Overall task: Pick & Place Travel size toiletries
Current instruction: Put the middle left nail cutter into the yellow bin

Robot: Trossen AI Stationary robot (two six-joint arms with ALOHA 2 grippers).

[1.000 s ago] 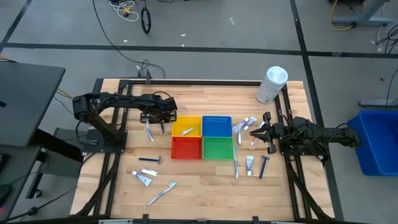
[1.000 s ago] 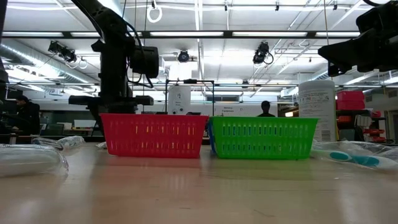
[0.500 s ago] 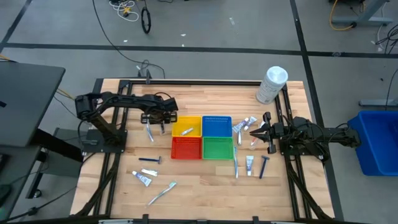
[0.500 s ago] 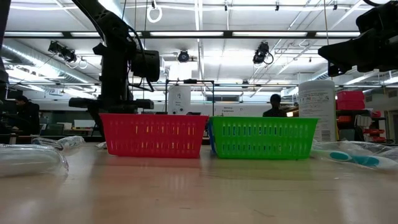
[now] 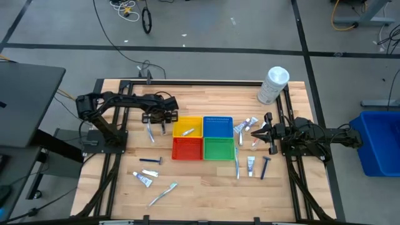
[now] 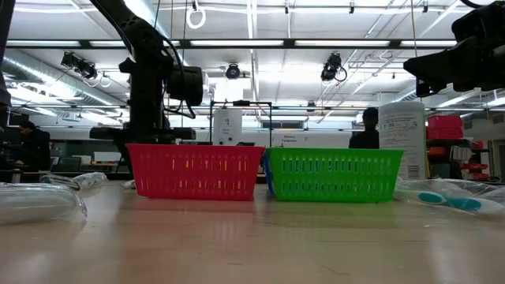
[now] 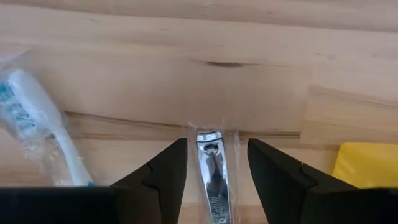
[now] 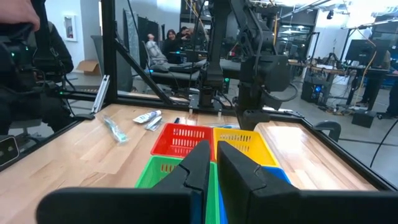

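Note:
My left gripper (image 5: pixel 164 124) (image 7: pixel 217 146) points down at the table just left of the yellow basket (image 5: pixel 187 127), open. A silvery nail clipper in a clear packet (image 7: pixel 211 171) lies flat on the wood between its two fingers, which stand on either side of it. A wrapped toothbrush (image 7: pixel 37 124) (image 5: pixel 150 132) lies beside it. Other toiletries lie scattered: a razor (image 5: pixel 150 160), a tube (image 5: pixel 142 179) and a toothbrush (image 5: pixel 162 194) near the front left. Tubes (image 5: pixel 244 125) and a razor (image 5: pixel 265 167) lie to the right. My right gripper (image 5: pixel 255 133) (image 8: pixel 212 162) waits at the right, level and shut.
Four small baskets stand together mid-table: yellow with a small item inside, blue (image 5: pixel 217 126), red (image 5: pixel 187 149) and green (image 5: pixel 219 149). A large white container (image 5: pixel 273 84) stands at the far right corner. People show in the room behind the table.

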